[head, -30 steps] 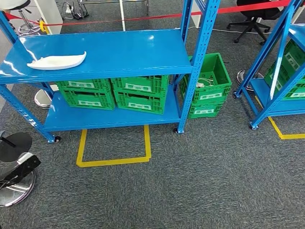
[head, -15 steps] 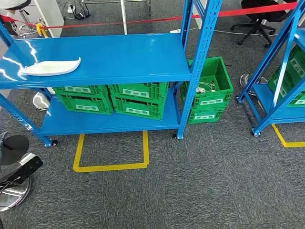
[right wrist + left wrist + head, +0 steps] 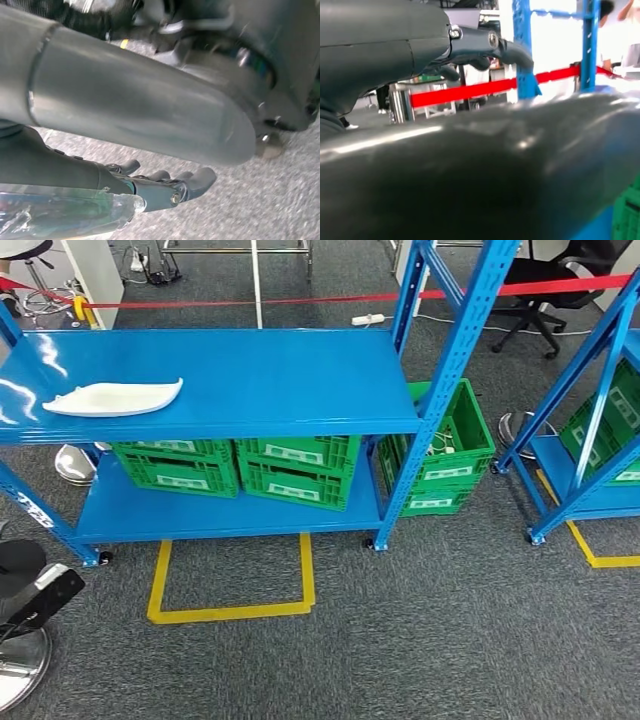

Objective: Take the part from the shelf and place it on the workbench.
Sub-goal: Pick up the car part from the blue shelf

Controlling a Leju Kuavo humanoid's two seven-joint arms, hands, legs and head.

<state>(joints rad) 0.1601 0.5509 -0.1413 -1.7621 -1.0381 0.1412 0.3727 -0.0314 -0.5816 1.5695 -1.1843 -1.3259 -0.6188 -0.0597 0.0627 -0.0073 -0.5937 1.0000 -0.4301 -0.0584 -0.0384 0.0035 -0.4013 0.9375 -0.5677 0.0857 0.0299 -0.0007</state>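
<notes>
**White part waits on the blue shelf**

We see the white part (image 3: 113, 398) lying flat on the top board of the blue shelf (image 3: 287, 380), near its left end and close to the front edge. Green crates (image 3: 241, 465) sit on the lower board (two more stand stacked on the grey floor by the right post). Our left hand (image 3: 486, 47) and right hand (image 3: 166, 187) hold nothing; whether the fingers are spread or curled, we cannot tell.

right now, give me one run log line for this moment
phase: approach | white part lying on blue shelf top level, untouched | left hand empty | right hand empty, hanging over carpet
</notes>
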